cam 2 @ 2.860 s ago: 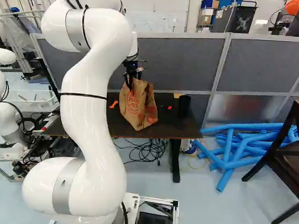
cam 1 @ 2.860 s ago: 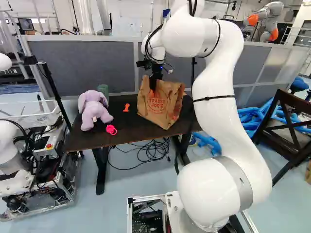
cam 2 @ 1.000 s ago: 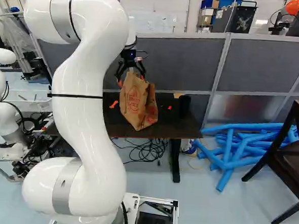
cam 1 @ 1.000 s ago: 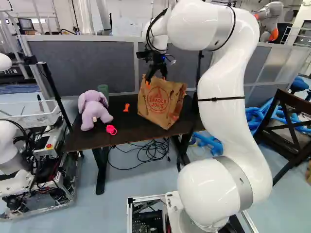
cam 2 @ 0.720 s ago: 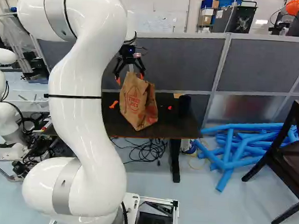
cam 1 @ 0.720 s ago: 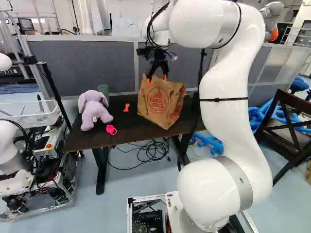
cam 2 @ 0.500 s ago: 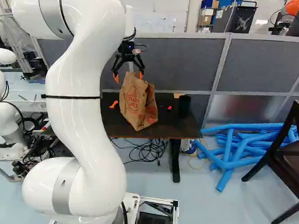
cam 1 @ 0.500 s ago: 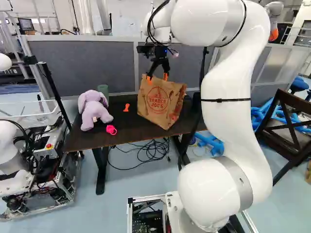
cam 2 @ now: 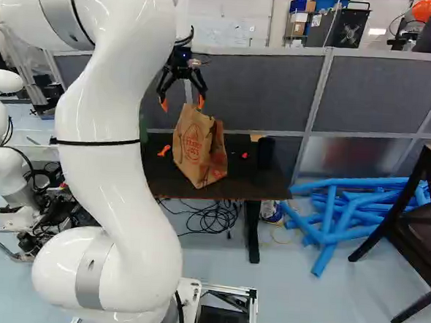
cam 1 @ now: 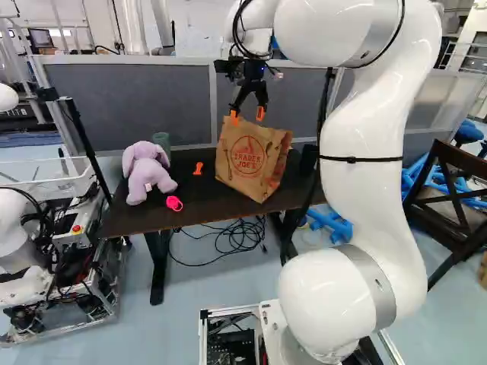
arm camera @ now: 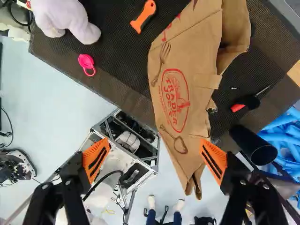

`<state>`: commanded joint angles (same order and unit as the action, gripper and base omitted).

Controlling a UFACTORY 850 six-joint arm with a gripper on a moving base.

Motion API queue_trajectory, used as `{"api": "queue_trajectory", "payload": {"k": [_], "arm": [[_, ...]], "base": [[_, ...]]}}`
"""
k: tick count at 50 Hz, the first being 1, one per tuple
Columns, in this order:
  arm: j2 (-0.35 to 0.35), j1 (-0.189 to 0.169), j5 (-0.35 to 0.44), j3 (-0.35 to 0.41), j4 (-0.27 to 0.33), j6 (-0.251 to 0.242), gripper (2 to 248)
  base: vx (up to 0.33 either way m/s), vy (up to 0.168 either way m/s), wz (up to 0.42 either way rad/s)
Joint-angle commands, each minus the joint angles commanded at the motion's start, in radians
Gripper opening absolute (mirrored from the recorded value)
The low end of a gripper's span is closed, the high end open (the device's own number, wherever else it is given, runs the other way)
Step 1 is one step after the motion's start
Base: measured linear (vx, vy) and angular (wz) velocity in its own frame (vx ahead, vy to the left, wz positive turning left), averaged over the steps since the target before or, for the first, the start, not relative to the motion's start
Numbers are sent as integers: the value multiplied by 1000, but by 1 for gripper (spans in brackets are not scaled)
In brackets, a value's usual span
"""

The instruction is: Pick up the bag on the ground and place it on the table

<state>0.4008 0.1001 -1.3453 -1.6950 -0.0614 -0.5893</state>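
A brown paper bag (cam 1: 247,163) stands on the dark table (cam 1: 144,217).

Your arm (cam 1: 361,201) is glossy white with grey bands (cam 1: 371,281), black straps (cam 1: 361,160) and cables (cam 1: 235,34); your black gripper (cam 1: 247,115) has orange pads (arm camera: 96,159).

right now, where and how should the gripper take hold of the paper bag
I'd pinch the paper bag at the middle of its top edge, coming straight down from above, one finger on each broad side. It stands on the table and narrows toward the top in the right base view, so that edge looks thin enough for the open gripper to straddle.
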Motion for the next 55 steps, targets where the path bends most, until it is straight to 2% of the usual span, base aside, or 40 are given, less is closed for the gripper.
{"api": "queue_trajectory", "payload": {"k": [13,55], "arm": [[-19,0,-2,-4,-2,0,247],[-20,0,-2,-5,-2,0,247]], "base": [[0,0,0],[0,0,0]]}}
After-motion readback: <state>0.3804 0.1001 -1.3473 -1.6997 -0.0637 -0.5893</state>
